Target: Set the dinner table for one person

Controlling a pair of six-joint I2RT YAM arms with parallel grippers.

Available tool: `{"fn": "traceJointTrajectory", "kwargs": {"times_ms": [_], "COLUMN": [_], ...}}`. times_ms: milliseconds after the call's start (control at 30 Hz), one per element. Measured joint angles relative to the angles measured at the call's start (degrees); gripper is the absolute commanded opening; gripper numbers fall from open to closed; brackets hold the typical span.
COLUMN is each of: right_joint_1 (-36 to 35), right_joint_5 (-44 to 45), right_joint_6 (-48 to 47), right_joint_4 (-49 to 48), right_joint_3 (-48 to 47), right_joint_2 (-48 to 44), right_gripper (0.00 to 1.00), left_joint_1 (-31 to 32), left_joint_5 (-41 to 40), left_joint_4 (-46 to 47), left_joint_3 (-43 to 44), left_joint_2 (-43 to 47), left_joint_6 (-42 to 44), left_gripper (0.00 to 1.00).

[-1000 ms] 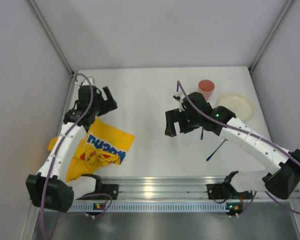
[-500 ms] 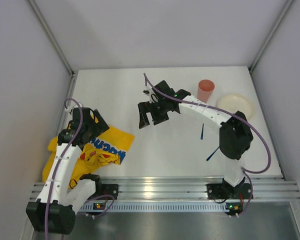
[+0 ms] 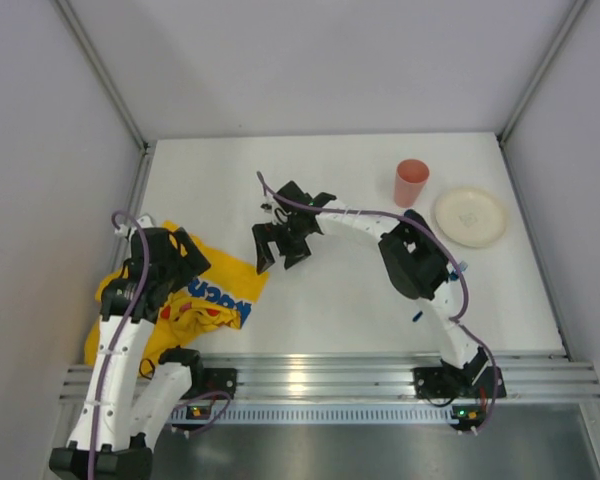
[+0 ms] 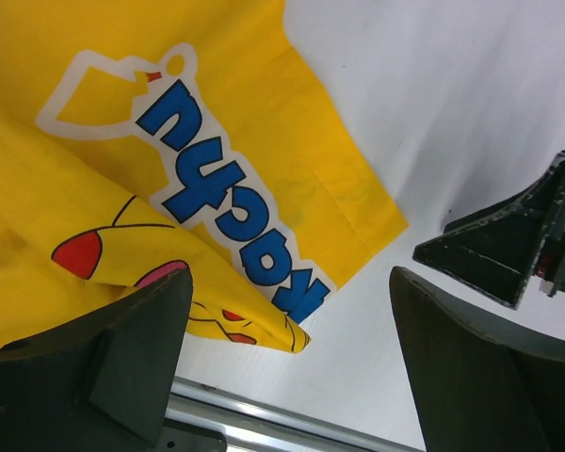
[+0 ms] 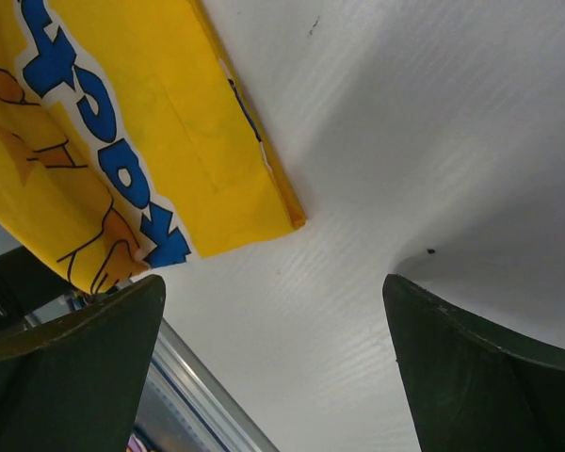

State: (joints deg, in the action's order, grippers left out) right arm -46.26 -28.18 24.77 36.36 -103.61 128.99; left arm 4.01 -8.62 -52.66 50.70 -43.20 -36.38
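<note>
Right hand swinging left across the desk since a second ago, nearing the yellow cloth; left hand drawing back over it.
Both hands are gaping wide, holding nothing. The white matte desk is lying flat under everything, between pale grey walls. The wrist views are showing the crumpled cloth's blue lettering, stitched hem and red-cheeked print close up. Only the top view is showing the smooth pink cup near the round cream plate, far right.
</note>
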Motion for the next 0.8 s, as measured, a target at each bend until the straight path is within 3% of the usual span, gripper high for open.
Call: {"fn": "traceJointTrajectory", "kwargs": {"times_ms": [400, 567, 667, 700, 767, 800], "right_joint_1": [-8.3, -8.9, -8.8, -8.7, -8.5, -8.4], "right_joint_5": [-3.8, -4.3, -2.8, -2.1, -0.1, 0.8], "right_joint_6": [6.0, 8.5, 9.1, 9.4, 9.7, 10.1], "right_joint_4": [-8.7, -12.3, -13.0, -13.0, -12.8, -12.8], "right_joint_3": [-2.9, -3.0, -3.0, -3.0, -2.9, -2.9], "right_joint_2": [5.0, 6.1, 6.4, 6.6, 6.9, 7.0], "right_gripper": [0.98, 0.81, 0.56, 0.4, 0.24, 0.04], "left_joint_1": [0.0, 0.0, 0.0, 0.0, 0.0, 0.0], "left_joint_5": [-0.2, -0.2, 0.0, 0.0, 0.2, 0.2], "left_joint_4": [-7.2, -10.2, -12.4, -12.7, -14.3, -14.7], "left_joint_3": [0.4, 1.5, 2.1, 2.2, 2.7, 2.7], "left_joint_2": [5.2, 6.9, 8.3, 8.5, 9.8, 10.2], "left_joint_6": [0.1, 0.1, 0.1, 0.1, 0.1, 0.1], "left_gripper": [0.88, 0.87, 0.87, 0.87, 0.86, 0.86]}}
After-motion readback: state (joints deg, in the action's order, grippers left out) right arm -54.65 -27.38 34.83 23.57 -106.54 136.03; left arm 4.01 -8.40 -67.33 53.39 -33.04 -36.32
